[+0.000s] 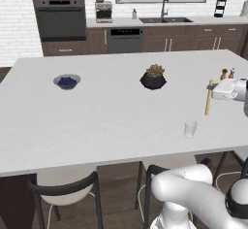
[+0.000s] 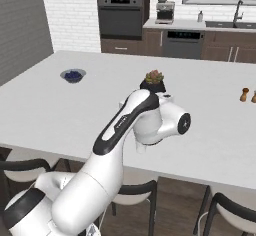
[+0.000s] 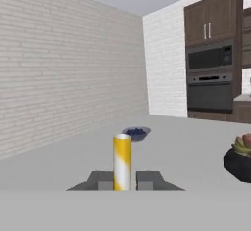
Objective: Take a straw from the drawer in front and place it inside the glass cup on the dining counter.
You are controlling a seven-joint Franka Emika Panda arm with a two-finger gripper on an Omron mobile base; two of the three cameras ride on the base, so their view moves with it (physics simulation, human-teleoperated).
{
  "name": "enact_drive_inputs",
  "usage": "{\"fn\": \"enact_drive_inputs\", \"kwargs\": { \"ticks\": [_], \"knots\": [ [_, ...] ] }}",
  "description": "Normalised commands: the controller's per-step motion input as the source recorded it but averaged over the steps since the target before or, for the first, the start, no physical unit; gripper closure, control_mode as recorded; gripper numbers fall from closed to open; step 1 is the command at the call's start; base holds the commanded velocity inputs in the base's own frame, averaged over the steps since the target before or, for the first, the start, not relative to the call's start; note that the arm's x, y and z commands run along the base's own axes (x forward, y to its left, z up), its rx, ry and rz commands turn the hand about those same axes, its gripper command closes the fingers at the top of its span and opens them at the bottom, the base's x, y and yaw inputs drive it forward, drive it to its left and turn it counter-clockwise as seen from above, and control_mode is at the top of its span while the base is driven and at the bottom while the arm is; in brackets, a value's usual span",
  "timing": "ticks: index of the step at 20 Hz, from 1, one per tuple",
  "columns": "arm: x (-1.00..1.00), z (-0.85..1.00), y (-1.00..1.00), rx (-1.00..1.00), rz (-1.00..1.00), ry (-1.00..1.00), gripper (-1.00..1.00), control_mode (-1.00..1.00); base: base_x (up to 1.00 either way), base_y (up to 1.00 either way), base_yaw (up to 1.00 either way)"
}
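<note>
Pinching the straw [image 1: 209,97] upright between your gripper [image 3: 122,180] fingers, over the dining counter [image 1: 106,111], glass cup [image 1: 190,129] nearby below.

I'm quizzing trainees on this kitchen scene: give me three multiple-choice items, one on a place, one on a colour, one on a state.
1. Where is the glass cup?
A. near the dining counter's front edge
B. beside the blue bowl
C. in the sink

2. What colour is the straw?
A. red
B. pale yellow
C. black

3. What is the pincer doing?
A. open over the cup
B. shut on the straw
C. shut on the plant pot

Answers: A, the cup stands near the front edge, below the straw; B, both left base and hand views show yellow; B, the fingers flank the upright straw.
</note>
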Motion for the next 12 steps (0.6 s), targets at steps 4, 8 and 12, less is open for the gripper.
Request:
{"fn": "enact_drive_inputs", "kwargs": {
  "ticks": [4, 8, 12],
  "knots": [
    [0.18, -0.24, 0.00, 0.00, 0.05, 0.00, 1.00, -1.00, 0.00, 0.00, 0.00],
    [0.00, -0.28, 0.00, 0.00, 0.04, 0.00, 1.00, -1.00, 0.00, 0.00, 0.00],
    [0.00, -0.36, 0.04, 0.00, 0.03, 0.00, 1.00, -1.00, 0.00, 0.00, 0.00]
  ]
}}
